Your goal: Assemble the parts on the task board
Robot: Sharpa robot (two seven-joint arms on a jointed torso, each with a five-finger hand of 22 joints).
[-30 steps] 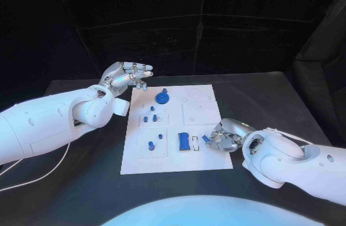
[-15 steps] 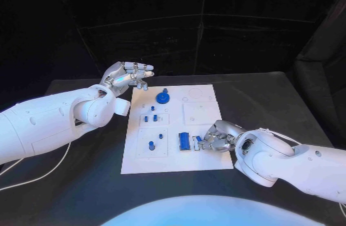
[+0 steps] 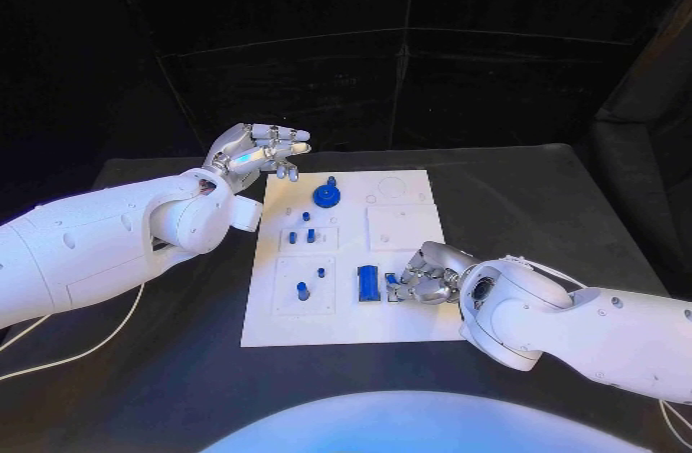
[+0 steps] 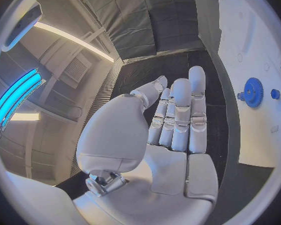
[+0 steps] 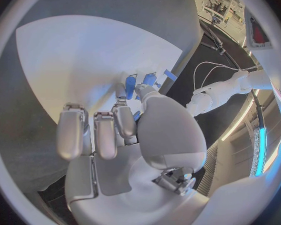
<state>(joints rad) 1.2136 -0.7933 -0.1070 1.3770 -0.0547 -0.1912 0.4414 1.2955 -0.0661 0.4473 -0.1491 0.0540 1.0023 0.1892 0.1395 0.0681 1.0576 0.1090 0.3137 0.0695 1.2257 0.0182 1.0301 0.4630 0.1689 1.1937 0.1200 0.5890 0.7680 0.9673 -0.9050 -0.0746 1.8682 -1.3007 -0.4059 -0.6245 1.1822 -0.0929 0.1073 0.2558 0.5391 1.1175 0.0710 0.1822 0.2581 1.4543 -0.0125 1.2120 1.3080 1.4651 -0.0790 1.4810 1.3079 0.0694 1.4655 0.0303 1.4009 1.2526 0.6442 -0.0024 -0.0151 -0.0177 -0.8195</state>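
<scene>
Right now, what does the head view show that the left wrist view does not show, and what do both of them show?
Head view alone: the right hand low over the near right part of the task board, its fingers at the blue rectangular part, plus the small blue pegs standing in the board's left column.

Left wrist view alone: the left hand's palm side, fingers straight and close together, holding nothing.

Both: the left hand raised off the board's far left corner, the white board, and the blue gear near its far edge.

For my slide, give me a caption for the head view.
Right hand works at blue parts on the task board; left hand hovers open.
</scene>
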